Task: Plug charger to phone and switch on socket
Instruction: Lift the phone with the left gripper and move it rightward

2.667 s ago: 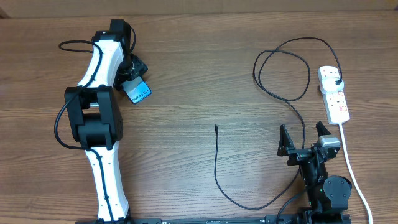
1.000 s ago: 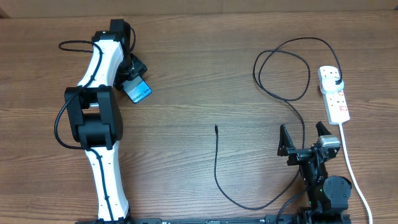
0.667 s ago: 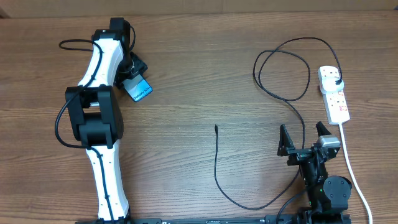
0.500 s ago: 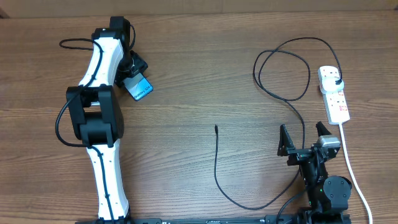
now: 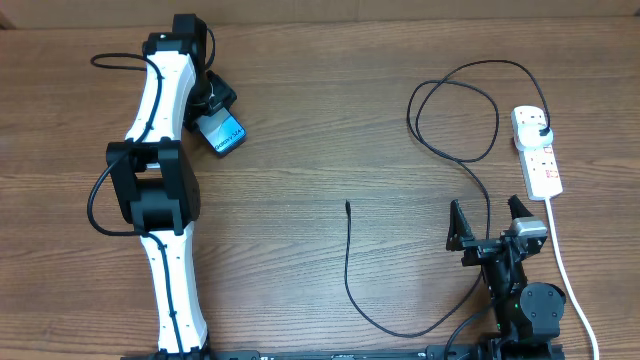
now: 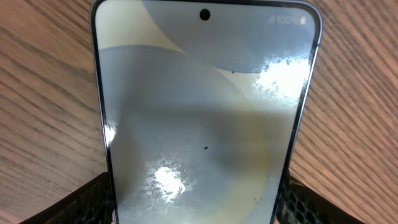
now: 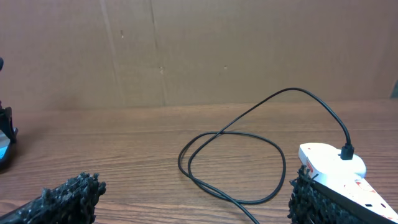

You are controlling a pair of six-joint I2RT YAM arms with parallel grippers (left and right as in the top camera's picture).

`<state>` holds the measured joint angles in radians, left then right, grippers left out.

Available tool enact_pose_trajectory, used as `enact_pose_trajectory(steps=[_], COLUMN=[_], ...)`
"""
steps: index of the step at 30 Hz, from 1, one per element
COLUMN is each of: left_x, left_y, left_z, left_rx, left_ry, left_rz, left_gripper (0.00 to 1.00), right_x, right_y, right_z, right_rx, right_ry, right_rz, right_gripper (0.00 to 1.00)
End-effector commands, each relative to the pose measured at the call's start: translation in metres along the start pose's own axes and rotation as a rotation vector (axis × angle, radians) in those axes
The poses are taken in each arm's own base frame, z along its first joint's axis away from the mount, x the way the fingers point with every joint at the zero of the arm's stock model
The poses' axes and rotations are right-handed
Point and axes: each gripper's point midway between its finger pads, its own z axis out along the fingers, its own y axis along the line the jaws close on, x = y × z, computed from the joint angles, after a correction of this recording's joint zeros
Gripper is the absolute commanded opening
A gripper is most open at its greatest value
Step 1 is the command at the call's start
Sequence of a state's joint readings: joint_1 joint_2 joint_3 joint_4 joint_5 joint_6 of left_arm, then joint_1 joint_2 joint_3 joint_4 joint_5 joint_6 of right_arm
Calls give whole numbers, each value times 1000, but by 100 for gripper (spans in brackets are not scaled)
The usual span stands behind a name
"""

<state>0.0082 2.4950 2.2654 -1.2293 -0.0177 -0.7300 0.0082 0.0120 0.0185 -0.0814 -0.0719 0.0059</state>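
The phone with its light-blue screen is just above the table at the far left, held between the fingers of my left gripper. In the left wrist view the phone fills the frame, with a finger at each side. The black charger cable loops at the right, its plug in the white socket strip. Its connector tip lies free at mid-table. My right gripper is open and empty at the front right. The right wrist view shows the cable loop and the strip.
The strip's thick white cord runs toward the front edge on the right. A cardboard wall stands behind the table. My left arm stretches along the left side.
My left gripper has lifted the phone a little. The right arm and the cable have not moved.
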Motion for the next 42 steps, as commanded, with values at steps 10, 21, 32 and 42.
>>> enact_pose_trajectory(steps=[10, 21, 32, 42], left_x=[-1, 14, 50, 86], left_y=[-22, -51, -88, -132], left_z=[-26, -48, -61, -84], left_rx=[100, 258, 391, 577], left_ry=[13, 93, 215, 362], left_rz=[16, 40, 68, 84], left_gripper=[4, 4, 4, 4], right_x=[2, 2, 2, 2], right_y=[1, 1, 1, 1], right_z=[0, 0, 0, 0], right_rx=[-4, -4, -4, -4], right_ry=[-2, -2, -2, -2], right_rz=[-4, -4, -4, -4], right_gripper=[100, 100, 100, 100])
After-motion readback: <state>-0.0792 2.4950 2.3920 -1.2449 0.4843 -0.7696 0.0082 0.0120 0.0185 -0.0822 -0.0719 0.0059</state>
